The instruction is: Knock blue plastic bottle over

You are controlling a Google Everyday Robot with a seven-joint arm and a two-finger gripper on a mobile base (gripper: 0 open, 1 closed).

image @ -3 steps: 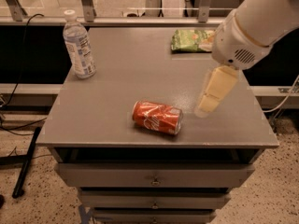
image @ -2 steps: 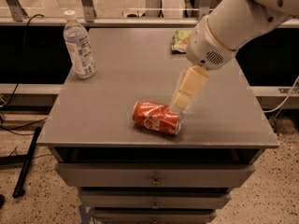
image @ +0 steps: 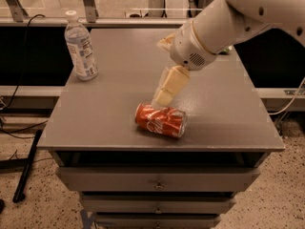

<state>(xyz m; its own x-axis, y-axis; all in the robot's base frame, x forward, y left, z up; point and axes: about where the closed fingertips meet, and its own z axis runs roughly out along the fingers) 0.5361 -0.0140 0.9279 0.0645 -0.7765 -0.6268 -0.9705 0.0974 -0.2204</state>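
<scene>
The blue plastic bottle (image: 81, 47) stands upright near the back left corner of the grey table (image: 109, 104). It is clear bluish with a white cap and a printed label. My gripper (image: 163, 98) is cream-coloured and points down over the middle of the table, just above the crushed red soda can (image: 160, 120). It is well to the right of the bottle and in front of it, not touching it. It holds nothing that I can see.
The red can lies on its side near the table's front edge. A corner of a snack bag (image: 165, 43) shows behind my arm at the back. Drawers sit under the tabletop, and cables run on the floor at the left.
My arm has swung left across the table, from the right side to above the red can. The bottle and the can have not moved.
</scene>
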